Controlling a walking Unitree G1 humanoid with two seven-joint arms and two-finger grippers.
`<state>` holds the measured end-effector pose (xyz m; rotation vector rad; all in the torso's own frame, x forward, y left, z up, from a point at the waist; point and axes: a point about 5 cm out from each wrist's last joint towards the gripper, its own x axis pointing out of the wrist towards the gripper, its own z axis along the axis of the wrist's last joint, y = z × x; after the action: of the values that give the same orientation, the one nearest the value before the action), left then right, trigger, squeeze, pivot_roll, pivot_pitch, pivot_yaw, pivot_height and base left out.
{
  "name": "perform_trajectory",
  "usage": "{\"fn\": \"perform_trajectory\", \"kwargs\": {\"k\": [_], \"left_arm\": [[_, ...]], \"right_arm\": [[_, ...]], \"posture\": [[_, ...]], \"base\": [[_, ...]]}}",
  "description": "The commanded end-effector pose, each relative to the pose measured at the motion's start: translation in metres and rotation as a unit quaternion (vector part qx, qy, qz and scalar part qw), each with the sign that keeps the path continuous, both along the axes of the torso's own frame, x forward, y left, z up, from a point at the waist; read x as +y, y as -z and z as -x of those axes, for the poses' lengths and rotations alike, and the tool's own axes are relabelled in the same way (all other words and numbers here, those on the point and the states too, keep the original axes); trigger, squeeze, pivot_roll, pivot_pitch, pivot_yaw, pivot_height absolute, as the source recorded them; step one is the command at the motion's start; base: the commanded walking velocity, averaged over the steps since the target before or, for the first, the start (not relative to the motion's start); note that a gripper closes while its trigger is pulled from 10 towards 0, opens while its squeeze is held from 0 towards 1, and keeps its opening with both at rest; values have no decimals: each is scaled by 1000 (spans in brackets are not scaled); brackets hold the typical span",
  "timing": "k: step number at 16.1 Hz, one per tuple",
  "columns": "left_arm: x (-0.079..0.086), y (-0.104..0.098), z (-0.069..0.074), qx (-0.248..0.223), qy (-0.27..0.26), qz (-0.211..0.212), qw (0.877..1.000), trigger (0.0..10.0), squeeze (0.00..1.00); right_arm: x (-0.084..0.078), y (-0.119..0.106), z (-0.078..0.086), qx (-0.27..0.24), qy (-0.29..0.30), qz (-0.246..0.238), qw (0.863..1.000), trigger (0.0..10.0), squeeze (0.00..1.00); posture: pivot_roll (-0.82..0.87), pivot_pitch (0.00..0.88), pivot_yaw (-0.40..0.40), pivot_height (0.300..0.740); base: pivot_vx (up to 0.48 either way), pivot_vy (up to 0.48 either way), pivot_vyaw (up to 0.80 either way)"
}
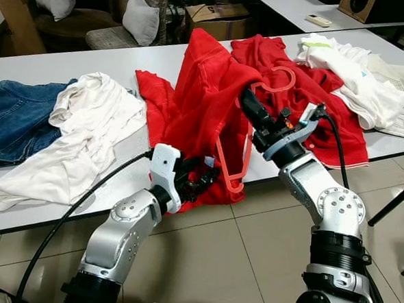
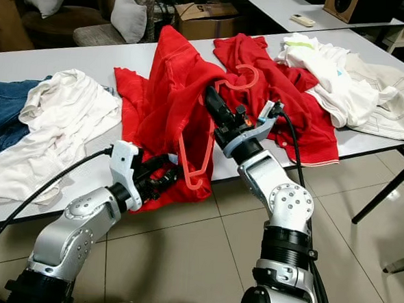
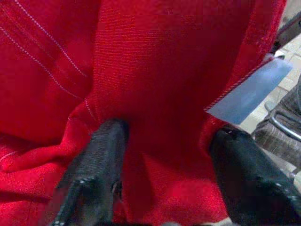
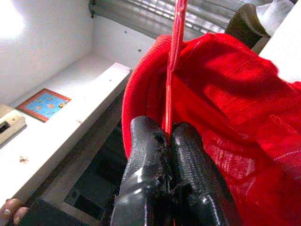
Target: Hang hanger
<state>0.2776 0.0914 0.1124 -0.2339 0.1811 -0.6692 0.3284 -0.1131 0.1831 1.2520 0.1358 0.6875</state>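
A red plastic hanger (image 1: 246,154) is partly inside a red shirt (image 1: 206,90) that lies bunched on the white table (image 1: 70,68). The hanger's hook points toward the table's far side and its lower end hangs past the front edge. My right gripper (image 1: 248,99) is shut on the hanger's thin bar (image 4: 175,47), holding it raised with the shirt draped over it. At the table's front edge, my left gripper (image 1: 204,179) is by the shirt's tag. Its fingers (image 3: 99,155) stand apart, with red cloth (image 3: 164,94) between them.
A white shirt (image 1: 86,131) and blue jeans (image 1: 12,119) lie on the table's left part. More red cloth (image 1: 327,125) and white garments (image 1: 358,72) lie on the right. Behind the table stand chairs with pillows (image 1: 141,17) and a cardboard box (image 1: 217,18). Tiled floor lies below.
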Motion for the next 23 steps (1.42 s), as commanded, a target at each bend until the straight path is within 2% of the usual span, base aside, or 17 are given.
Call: {"fn": "perform_trajectory", "kwargs": {"k": [1, 6, 8, 9, 10, 11, 13, 14, 16, 17, 18, 19, 20, 21, 23], "left_arm": [[1, -1, 0, -2, -1, 10, 1000, 0, 0], [8, -3, 2, -5, 9, 17, 1000, 0, 0], [27, -3, 10, -6, 58, -17, 998, 0, 0], [41, -7, 15, -4, 82, -29, 996, 0, 0], [47, -9, 18, -4, 96, -34, 995, 0, 0], [64, -17, 23, -7, 122, -56, 991, 0, 0], [72, -26, 26, -10, 147, -69, 987, 0, 0], [73, -34, 26, -17, 164, -79, 983, 0, 0], [66, -40, 19, -34, 160, -82, 983, 0, 0], [65, -34, 12, -30, 134, -112, 984, 0, 0], [64, -20, 9, -17, 116, -164, 979, 392, 0], [62, -10, 10, -9, 113, -191, 975, 10000, 0], [58, -8, 13, -3, 121, -169, 978, 10000, 0], [53, -10, 16, -6, 122, -133, 984, 10000, 1000], [46, -17, 21, -6, 120, -36, 992, 10000, 1000]], "right_arm": [[4, -7, -2, -13, -8, 3, 1000, 10000, 0], [4, -6, -5, -5, -2, -1, 1000, 10000, 0], [2, -3, -6, -1, 16, 15, 1000, 10000, 0], [1, -1, -7, -2, 25, 25, 999, 10000, 0], [0, 0, -8, -1, 30, 28, 999, 10000, 0], [-2, 4, -10, 7, 45, 33, 998, 10000, 0], [-4, 11, -14, 28, 67, 45, 996, 10000, 0], [-3, 14, -16, 40, 74, 44, 995, 10000, 0], [2, 14, -17, 42, 68, 28, 996, 10000, 0], [6, 11, -17, 36, 60, 18, 997, 10000, 0], [10, 8, -16, 27, 50, 8, 998, 10000, 0], [11, 4, -15, 22, 47, -3, 999, 10000, 0], [11, 2, -16, 20, 46, -12, 999, 10000, 0], [11, -2, -16, 14, 43, -23, 999, 10000, 0], [15, -10, -14, 2, 22, -40, 999, 10000, 0]], "posture": [[-83, 0, 33, 740], [-81, 0, 32, 740], [-81, 0, 34, 740], [-76, 0, 33, 740], [-75, 0, 32, 740], [-64, 0, 27, 740], [-60, 0, 25, 740], [-45, 0, 23, 740], [-36, 0, 27, 740], [-38, 0, 32, 740], [-39, 0, 32, 740], [-41, 0, 33, 740], [-41, 0, 33, 740], [-43, 0, 35, 740], [-44, 0, 39, 740]], "base": [[0, 0, 0], [0, 0, 0], [0, 0, 0], [0, 0, 0], [0, 0, 0], [0, 0, 0], [0, 0, 0], [0, 0, 0], [0, 0, 0], [0, 0, 0], [0, 0, 0], [0, 0, 0], [0, 0, 0], [0, 0, 0], [0, 0, 0]]}}
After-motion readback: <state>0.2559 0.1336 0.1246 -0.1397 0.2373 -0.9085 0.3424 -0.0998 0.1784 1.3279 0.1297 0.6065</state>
